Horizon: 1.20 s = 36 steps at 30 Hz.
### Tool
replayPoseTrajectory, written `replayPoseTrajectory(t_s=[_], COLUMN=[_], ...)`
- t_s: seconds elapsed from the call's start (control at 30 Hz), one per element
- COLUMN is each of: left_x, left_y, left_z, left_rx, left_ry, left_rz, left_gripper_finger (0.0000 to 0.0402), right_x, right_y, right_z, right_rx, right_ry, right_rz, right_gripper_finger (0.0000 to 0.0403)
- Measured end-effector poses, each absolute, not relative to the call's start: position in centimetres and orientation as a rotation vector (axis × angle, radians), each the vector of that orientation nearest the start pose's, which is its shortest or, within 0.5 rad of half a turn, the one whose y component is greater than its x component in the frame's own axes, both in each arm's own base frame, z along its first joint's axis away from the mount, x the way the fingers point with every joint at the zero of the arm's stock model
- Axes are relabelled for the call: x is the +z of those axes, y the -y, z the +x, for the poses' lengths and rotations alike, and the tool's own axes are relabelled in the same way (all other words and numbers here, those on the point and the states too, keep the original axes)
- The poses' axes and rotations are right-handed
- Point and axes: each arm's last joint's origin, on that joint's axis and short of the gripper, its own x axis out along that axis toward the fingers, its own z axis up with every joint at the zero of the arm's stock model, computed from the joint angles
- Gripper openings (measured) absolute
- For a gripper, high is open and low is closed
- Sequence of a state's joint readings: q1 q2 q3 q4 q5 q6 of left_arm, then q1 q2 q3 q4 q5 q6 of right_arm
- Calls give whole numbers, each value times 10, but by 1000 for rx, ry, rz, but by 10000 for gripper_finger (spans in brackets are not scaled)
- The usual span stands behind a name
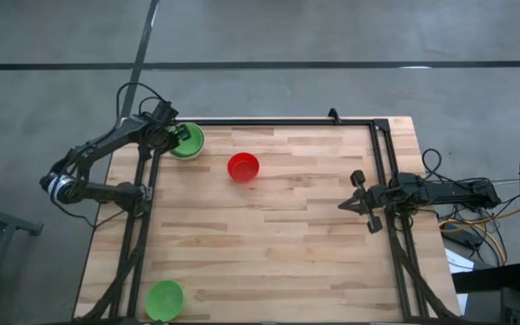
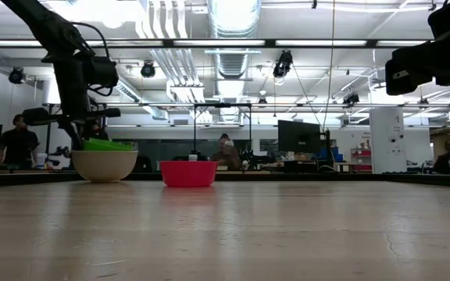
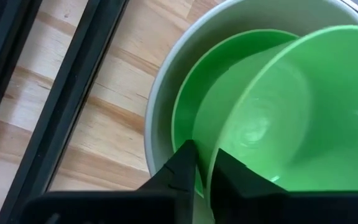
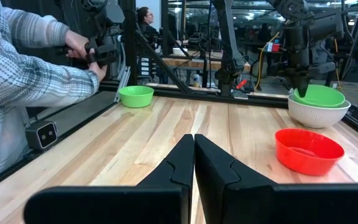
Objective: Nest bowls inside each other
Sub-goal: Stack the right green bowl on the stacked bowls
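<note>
At the table's far left, a grey-white bowl [image 3: 160, 106] holds a green bowl [image 3: 188, 106]. A second green bowl [image 3: 291, 106] lies tilted inside that one. My left gripper [image 3: 205, 165] comes down over this stack [image 1: 186, 142] and is shut on the top bowl's rim. A red bowl [image 1: 243, 167] stands on its base just right of the stack. Another green bowl [image 1: 164, 300] sits at the near left corner. My right gripper [image 4: 194, 149] waits shut and level at the table's right edge [image 1: 361, 200], with nothing in it. My left gripper has the top green bowl's rim [image 3: 214, 163] between its two fingers, one finger inside the bowl and one outside. The fingers slant steeply down from above. The bowl sits tilted within the lower green bowl; its underside is hidden.
Black frame rails [image 1: 147, 194] run along the table's left, far and right edges. In the right wrist view a person in a plaid sleeve [image 4: 17, 68] stands beside the table, holding a dark device. Bare wood lies between the red bowl and my right gripper.
</note>
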<state>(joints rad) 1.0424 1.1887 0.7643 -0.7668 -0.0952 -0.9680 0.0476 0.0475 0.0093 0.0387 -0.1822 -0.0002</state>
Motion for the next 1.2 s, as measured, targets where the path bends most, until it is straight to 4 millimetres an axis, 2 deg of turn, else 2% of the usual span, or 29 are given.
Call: replayPoseTrajectory(t_s=[0.2, 0.33, 0.67, 1.0, 1.2], left_x=[213, 213, 220, 218, 218], left_y=[-179, -179, -182, -182, -182], left_z=[101, 101, 102, 102, 102], left_rx=[1519, 1518, 1498, 1500, 1500], left_ry=[-560, -561, -555, -560, -560], left_rz=[-1333, -1332, -1301, -1302, -1302], left_gripper_finger=[92, 106, 108, 108, 90], right_x=[167, 167, 167, 167, 167], right_y=[-10, -10, -10, -10, -10], right_z=[99, 99, 99, 99, 99], right_rx=[230, 230, 230, 230, 230], right_ry=[1, 1, 1, 1, 1], right_rz=[0, 0, 0, 0, 0], right_gripper_finger=[9, 9, 9, 9, 9])
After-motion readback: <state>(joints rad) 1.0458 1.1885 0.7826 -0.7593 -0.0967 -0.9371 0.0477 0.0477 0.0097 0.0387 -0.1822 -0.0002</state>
